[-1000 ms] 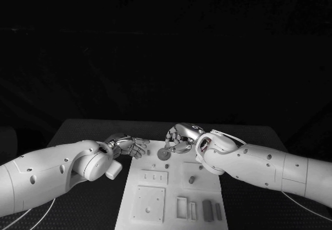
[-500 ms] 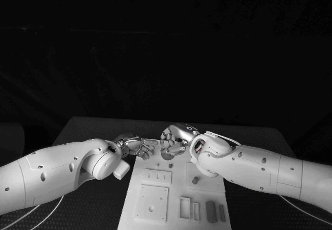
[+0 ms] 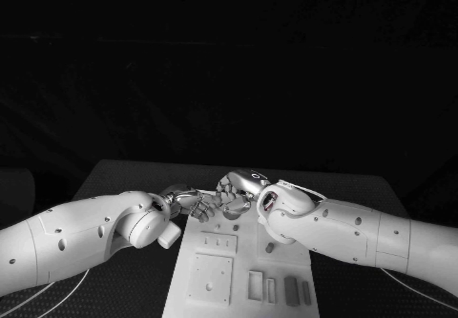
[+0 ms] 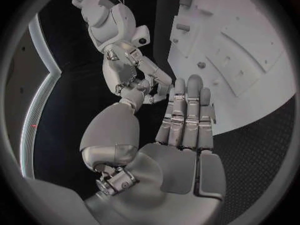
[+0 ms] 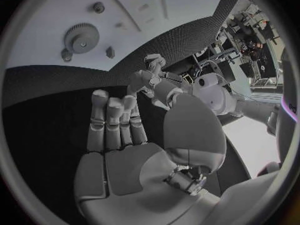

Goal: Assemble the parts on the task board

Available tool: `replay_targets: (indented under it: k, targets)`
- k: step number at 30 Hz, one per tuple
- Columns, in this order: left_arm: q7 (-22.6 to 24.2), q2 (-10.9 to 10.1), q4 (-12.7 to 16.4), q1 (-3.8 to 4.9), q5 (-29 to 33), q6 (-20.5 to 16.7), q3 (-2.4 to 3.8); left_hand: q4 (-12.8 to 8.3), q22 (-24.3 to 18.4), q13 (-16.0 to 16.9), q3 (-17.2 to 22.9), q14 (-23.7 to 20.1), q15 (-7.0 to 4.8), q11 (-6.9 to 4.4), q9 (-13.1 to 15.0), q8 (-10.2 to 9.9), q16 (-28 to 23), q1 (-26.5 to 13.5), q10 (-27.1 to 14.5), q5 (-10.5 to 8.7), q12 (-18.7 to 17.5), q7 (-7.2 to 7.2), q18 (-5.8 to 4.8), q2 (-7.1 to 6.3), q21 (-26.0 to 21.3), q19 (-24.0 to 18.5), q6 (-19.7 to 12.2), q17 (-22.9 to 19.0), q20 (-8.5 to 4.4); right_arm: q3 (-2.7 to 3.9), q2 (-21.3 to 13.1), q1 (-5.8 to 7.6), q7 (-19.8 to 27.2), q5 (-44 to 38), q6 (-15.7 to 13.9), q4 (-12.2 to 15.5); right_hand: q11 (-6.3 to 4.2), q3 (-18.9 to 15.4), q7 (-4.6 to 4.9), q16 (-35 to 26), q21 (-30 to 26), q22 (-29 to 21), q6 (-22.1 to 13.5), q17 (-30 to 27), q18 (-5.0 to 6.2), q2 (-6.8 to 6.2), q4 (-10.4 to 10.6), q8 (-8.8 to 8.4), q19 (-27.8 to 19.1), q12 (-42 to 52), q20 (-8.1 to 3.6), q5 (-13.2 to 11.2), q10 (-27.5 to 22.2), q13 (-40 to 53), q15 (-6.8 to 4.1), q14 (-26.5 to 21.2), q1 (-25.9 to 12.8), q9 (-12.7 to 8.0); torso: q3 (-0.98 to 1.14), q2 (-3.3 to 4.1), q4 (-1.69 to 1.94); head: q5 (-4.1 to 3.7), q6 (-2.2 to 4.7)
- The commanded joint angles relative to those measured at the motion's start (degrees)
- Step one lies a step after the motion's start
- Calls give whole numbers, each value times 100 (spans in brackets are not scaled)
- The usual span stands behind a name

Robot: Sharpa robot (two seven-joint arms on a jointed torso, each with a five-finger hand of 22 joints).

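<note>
With the gear (image 5: 81,36) lying on the task board (image 3: 286,281), the left hand (image 3: 194,203) and right hand (image 3: 235,193), fingers spread and empty, should approach it one at a time to avoid colliding.

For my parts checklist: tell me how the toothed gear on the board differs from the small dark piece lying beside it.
The gear is much larger than the small dark piece. The gear is round, with a toothed rim and a centre hole; the small dark piece looks angular and plain. The gear is mid-grey and the small dark piece is darker. Both lie on the white task board, apart from each other, and neither is held.
</note>
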Motion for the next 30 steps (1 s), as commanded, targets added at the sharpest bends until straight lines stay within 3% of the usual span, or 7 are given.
replay_targets:
  k: [1, 30]
  targets:
    - [-39, 22, 32, 9, -102, 154, 5, 8, 95, 19, -8, -47, -2, -24, 3, 9, 24, -26, 23, 10, -21, -8, 46, 31, 36, -34, 73, -10, -14, 2, 27, -1, -9, -125, -2, -21, -11, 2, 32, 15, 22, 95, 66, 6, 76, -37, 25, 26, 25, 20, -2, 39, 43, 6, -16, 15, -14, 274, -2, 2, 2, -13, 1]
    - [-45, 24, -62, 26, 14, 150, 4, 179, 86, 90, -23, -47, -6, -59, -4, -10, 36, -217, 90, 38, -15, -51, 53, 141, 29, -42, 183, -24, -16, 0, 81, -11, 63, -87, 31, 68, -13, 0, 31, 14, 32, 94, 70, 6, 76, -37, 39, 19, 31, 19, -10, 61, 48, 6, -18, 22, -25, 280, 3, 2, -3, -13, -41]
